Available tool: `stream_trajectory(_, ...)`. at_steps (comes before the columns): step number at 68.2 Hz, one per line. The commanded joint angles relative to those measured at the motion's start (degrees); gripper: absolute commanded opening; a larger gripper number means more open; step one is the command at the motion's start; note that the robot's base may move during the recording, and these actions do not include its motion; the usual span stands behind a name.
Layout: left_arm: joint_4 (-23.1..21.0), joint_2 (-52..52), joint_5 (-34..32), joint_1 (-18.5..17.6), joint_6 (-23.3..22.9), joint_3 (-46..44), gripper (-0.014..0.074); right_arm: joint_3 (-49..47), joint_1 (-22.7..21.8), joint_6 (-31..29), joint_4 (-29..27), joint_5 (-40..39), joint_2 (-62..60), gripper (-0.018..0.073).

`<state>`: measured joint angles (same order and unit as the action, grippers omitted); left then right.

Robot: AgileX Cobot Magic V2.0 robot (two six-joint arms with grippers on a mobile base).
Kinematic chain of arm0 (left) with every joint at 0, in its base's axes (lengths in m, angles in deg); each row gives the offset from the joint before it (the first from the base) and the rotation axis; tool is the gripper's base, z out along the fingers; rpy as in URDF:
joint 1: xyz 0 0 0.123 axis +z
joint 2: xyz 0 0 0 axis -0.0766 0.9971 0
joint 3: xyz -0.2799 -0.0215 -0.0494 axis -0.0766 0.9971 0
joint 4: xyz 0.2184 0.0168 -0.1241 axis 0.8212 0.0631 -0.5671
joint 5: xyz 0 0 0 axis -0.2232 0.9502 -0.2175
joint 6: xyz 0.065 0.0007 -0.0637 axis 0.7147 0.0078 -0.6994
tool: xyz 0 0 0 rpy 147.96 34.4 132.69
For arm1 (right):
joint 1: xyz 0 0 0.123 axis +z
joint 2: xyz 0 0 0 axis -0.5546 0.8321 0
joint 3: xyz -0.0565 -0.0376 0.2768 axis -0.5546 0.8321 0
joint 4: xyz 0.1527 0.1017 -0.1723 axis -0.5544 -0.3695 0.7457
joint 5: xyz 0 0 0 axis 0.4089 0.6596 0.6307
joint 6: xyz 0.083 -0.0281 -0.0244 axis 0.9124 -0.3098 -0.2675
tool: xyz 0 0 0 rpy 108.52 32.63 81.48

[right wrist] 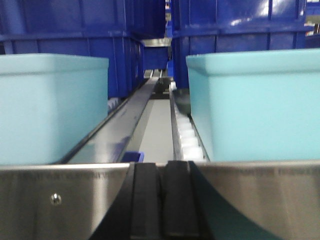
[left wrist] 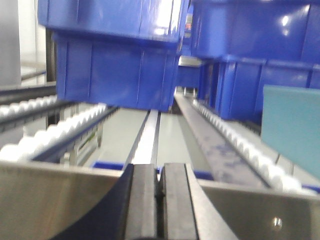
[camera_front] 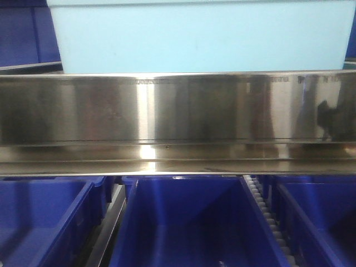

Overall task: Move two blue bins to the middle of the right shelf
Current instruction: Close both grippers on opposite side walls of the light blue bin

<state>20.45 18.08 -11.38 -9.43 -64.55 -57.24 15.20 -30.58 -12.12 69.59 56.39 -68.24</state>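
left pale-blue bin (right wrist: 50, 107) | right pale-blue bin (right wrist: 255, 102) | upright, apart, side by side

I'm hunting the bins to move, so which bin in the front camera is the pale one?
The pale sky-blue rectangular plastic bin above the shiny steel rail; the dark royal-blue plastic bins sit below it.

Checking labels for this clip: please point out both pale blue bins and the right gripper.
pale blue bin on the left (right wrist: 50, 107): right wrist view, on its front wall.
pale blue bin on the right (right wrist: 255, 110): right wrist view, on its front wall.
right gripper (right wrist: 161, 175): right wrist view, on the seam between its closed fingers.
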Motion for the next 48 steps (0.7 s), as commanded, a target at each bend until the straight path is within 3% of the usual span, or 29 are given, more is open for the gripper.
stream_trajectory(1, -0.2, -0.3, -4.27, 0.13, 0.06, -0.07, -0.0111, 0.02, 0.1, -0.37, 0.37, -5.14, -0.19, -0.0162)
stream_trajectory(8, -0.2, -0.3, -6.15, 0.13, 0.06, -0.83, -0.0111, -0.74, 0.1, -0.37, 0.37, -9.03, -0.19, -0.0162)
stream_trajectory(16, 1.36, -0.3, 2.07, 0.13, 0.06, -9.47, -0.0076, -8.57, 0.1, -0.37, 0.37, -2.91, -0.19, -0.0162)
stream_trajectory(22, 3.03, 0.94, 8.96, 0.13, 0.06, -16.64, 0.0012, -15.8, 0.1, -0.37, 0.37, 4.22, -0.19, -0.0162)
stream_trajectory(28, 3.17, 4.82, 16.47, 0.13, 0.06, -25.0, 0.0166, -22.16, 0.1, -0.37, 0.37, 9.02, 1.92, -0.0132)
stream_trajectory(36, 3.17, 11.25, 21.96, 0.0, 0.06, -33.4, 0.0341, -28.32, 0.1, -0.37, 0.37, 10.83, 6.23, 0.0098)
stream_trajectory(42, 3.17, 16.16, 23.74, 0.0, 0.06, -37.74, 0.0402, -31.42, 0.1, -0.37, 0.37, 10.83, 9.27, 0.0337)
stream_trajectory(48, 3.06, 20.32, 24.16, -1.74, 0.06, -41.08, 0.0452, -33.53, 0.1, -0.37, 0.5, 11.08, 12.37, 0.0508)
